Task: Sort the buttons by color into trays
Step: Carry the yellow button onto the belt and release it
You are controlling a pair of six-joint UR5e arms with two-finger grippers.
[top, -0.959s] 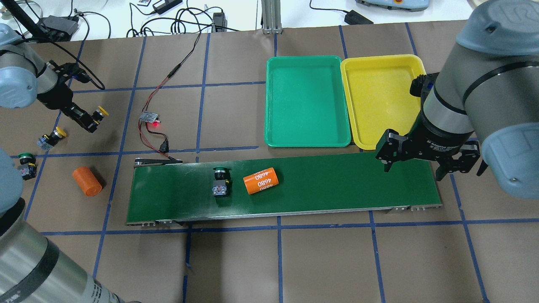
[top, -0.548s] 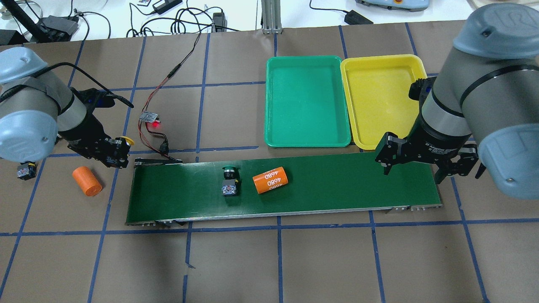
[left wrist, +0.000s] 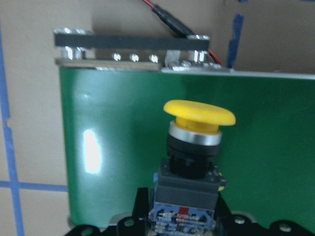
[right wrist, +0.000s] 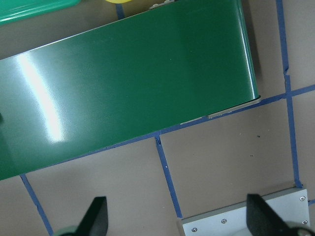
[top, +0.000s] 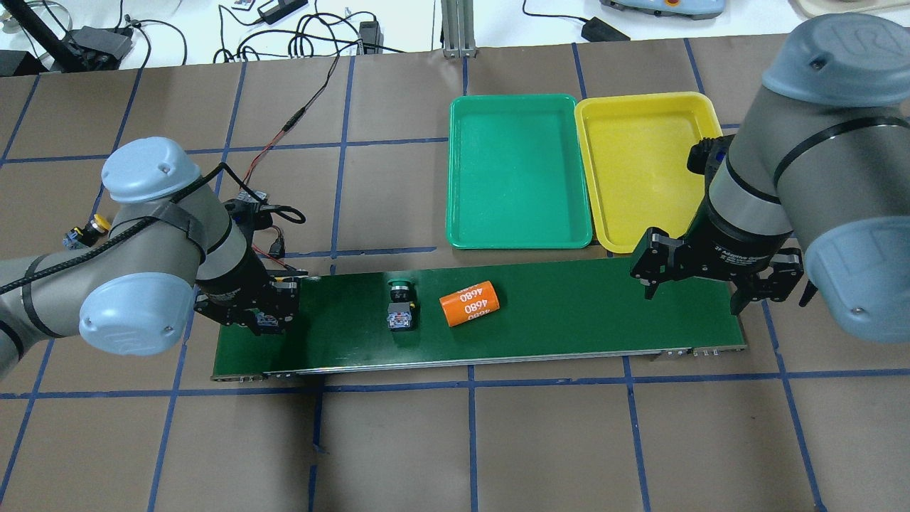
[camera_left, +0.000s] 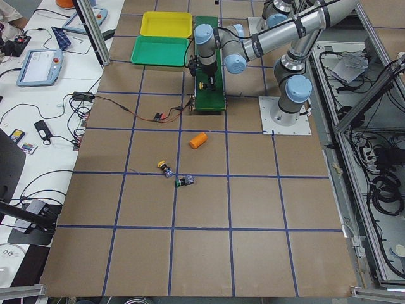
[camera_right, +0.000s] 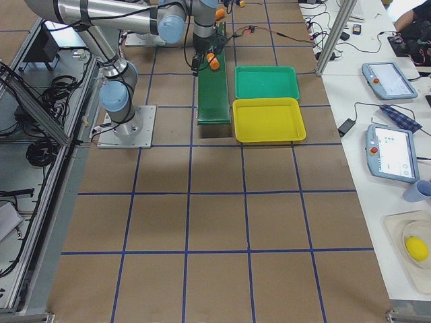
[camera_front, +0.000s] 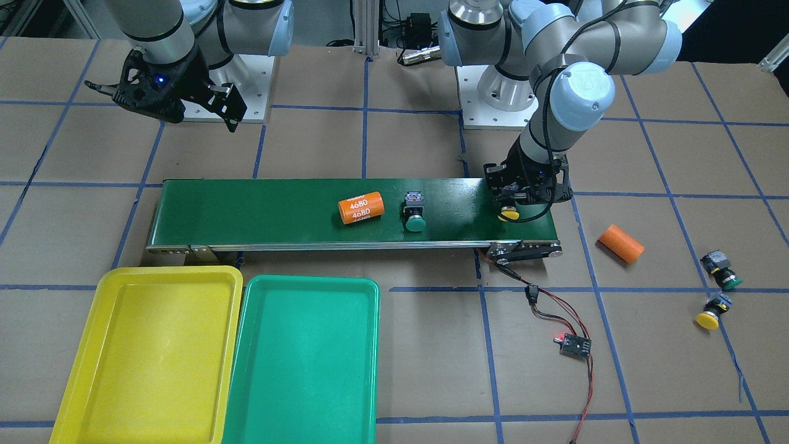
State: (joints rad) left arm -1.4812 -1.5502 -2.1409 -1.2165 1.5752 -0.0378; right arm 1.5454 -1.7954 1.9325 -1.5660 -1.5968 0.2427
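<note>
My left gripper (top: 266, 318) is shut on a yellow button (left wrist: 199, 113), cap pointing forward, low over the conveyor belt's (top: 569, 313) left end; the button also shows in the front view (camera_front: 508, 213). A green button (top: 400, 302) lies on the belt next to the orange 4680 cylinder (top: 469, 304). A second yellow button (camera_front: 712, 311) and a second green button (camera_front: 722, 271) lie on the table at the robot's far left. My right gripper (top: 693, 295) is open and empty above the belt's right end. The green tray (top: 519, 171) and the yellow tray (top: 640, 163) hold nothing.
A plain orange cylinder (camera_front: 621, 243) lies on the table beyond the belt's left end. A small circuit board with a red light (camera_front: 574, 345) and its wires lie behind that end. My left arm hides much of that area in the overhead view.
My left arm has carried the yellow button from the table at the far left to the belt's left end. The green button and 4680 cylinder have moved right along the belt. The right gripper has barely moved.
</note>
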